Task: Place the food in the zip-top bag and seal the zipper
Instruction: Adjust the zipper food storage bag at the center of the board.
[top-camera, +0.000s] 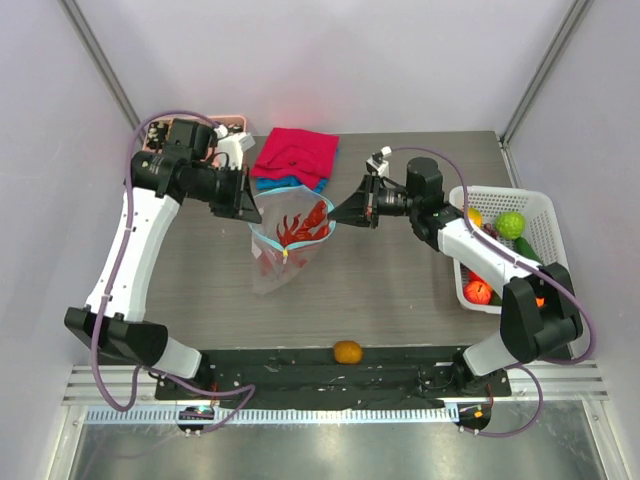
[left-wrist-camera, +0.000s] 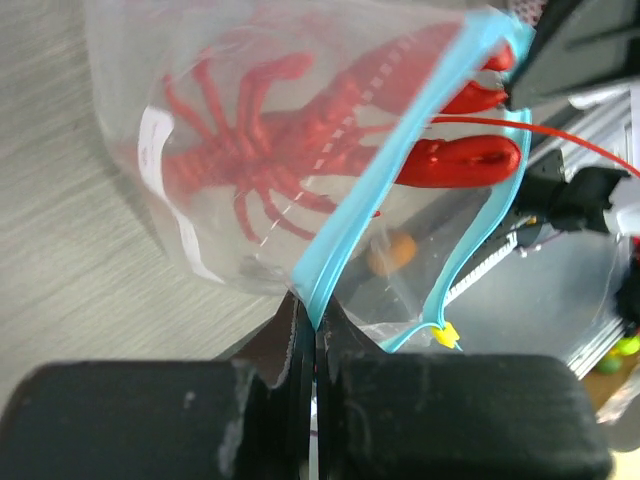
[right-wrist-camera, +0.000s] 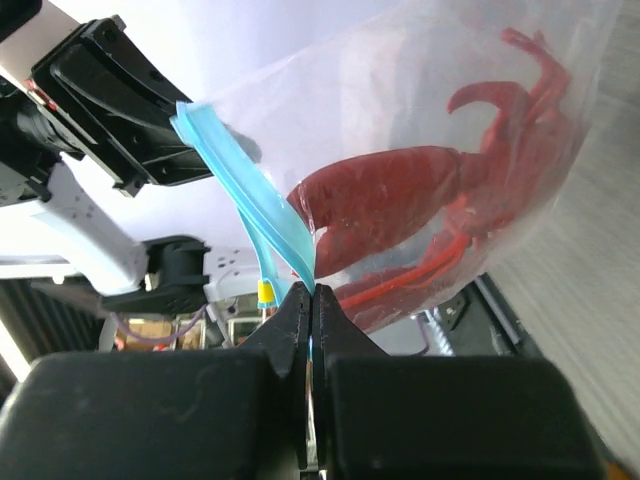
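The clear zip-top bag (top-camera: 285, 255) hangs above the table between both grippers, its mouth up. A red lobster (top-camera: 303, 226) lies inside it and also shows in the left wrist view (left-wrist-camera: 290, 140) and the right wrist view (right-wrist-camera: 400, 205). My left gripper (top-camera: 251, 208) is shut on the teal zipper strip (left-wrist-camera: 370, 180) at the bag's left end. My right gripper (top-camera: 335, 214) is shut on the zipper strip (right-wrist-camera: 250, 205) at the bag's right end. The mouth stands open between the two strips. A small yellow slider tab (left-wrist-camera: 445, 334) sits on the strip. An orange fruit (top-camera: 347, 351) lies near the front edge.
A white mesh basket (top-camera: 540, 215) at the right holds a green fruit (top-camera: 511, 224), a yellow fruit (top-camera: 474, 216) and a red fruit (top-camera: 479, 291). Folded red and blue cloths (top-camera: 295, 158) lie at the back. A pink tray (top-camera: 235, 122) sits at the back left.
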